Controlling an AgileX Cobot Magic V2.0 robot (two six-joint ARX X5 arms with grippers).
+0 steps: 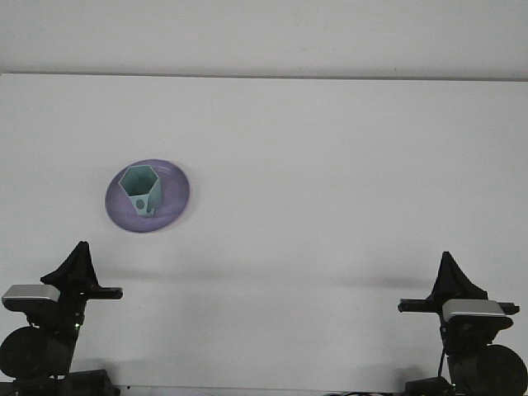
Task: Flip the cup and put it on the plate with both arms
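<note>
Cup (139, 190) sits upright on the plate (176, 200), looking light, rigid, slick; take its rim if needed. Left gripper (74, 266) and right gripper (450, 276) are raised, and you can't tell how their fingers stand.

Pale green hexagonal plastic cup (139, 191) upright on round purple plate (174, 198), left part of white table (330, 165). Left tool (76, 266) and right tool (450, 278) at near corners, well apart from plate.

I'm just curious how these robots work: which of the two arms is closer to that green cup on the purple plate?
The left. The left gripper sits on the near side of the cup, slightly left of it; the right gripper is far across the table.
</note>
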